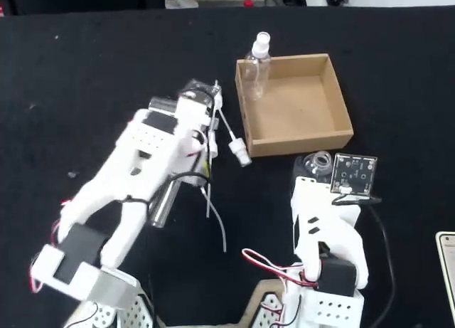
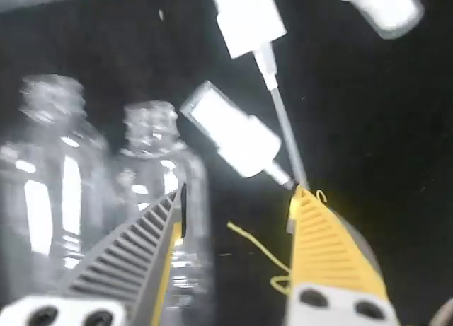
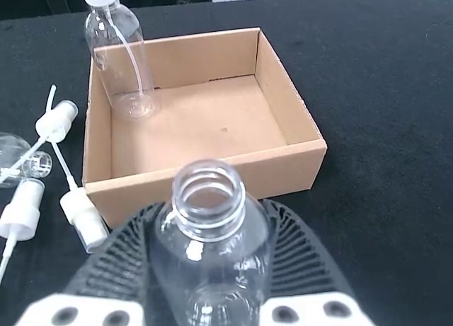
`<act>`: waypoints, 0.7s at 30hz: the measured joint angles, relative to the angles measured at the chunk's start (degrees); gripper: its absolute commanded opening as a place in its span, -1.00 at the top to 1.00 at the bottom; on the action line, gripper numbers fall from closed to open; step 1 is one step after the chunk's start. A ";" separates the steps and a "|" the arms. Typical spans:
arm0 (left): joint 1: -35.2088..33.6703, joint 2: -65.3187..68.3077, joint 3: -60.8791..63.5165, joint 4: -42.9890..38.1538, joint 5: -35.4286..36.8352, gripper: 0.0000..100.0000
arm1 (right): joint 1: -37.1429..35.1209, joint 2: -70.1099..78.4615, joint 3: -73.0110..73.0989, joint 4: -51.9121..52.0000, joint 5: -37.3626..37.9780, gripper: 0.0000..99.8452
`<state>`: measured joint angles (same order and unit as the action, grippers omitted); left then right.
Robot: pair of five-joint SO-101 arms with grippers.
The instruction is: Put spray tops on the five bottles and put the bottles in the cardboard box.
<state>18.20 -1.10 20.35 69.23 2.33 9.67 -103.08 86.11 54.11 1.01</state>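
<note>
**Bottle** (image 3: 210,248): uncapped, upright, neck open. It is clenched in my right hand (image 3: 212,211), just in front of the box's (image 3: 212,172) near wall.

**Box:** one capped bottle (image 3: 117,50) stands in a corner.

**Left hand** (image 2: 237,193): released, jaws spread, grasping nothing. It hangs over a loose spray top (image 2: 233,131) on the table (image 1: 85,57), with two bare bottles (image 2: 156,153) close by.

**Step, as I judge it:** capping the second bottle; four remain unboxed.

**Next move calls for:** my left hand to close on the spray top's head, then feed its tube straight down into the held bottle's neck.
</note>
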 measured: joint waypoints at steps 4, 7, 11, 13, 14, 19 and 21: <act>2.20 3.96 0.00 -2.29 14.77 0.52 | 0.00 0.00 0.00 0.00 0.00 0.96; 2.46 6.59 0.00 -6.15 22.77 0.52 | 0.00 0.00 0.00 0.00 0.00 0.96; 2.37 9.14 0.00 -9.32 27.87 0.52 | 0.00 0.00 0.00 0.00 0.00 0.96; 1.93 9.76 0.00 -10.11 29.19 0.52 | 0.00 0.00 0.00 0.00 0.00 0.96; 1.49 9.85 0.00 -10.29 29.54 0.52 | 0.00 0.00 0.00 0.00 0.00 0.96; 0.88 9.93 0.00 -10.37 29.80 0.52 | 0.00 0.00 0.00 0.00 0.00 0.96; 0.70 9.93 0.00 -10.37 29.80 0.52 | 0.00 0.00 0.00 0.00 0.00 0.96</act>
<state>18.90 8.84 20.35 58.86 32.13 9.67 -103.08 86.11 54.11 1.01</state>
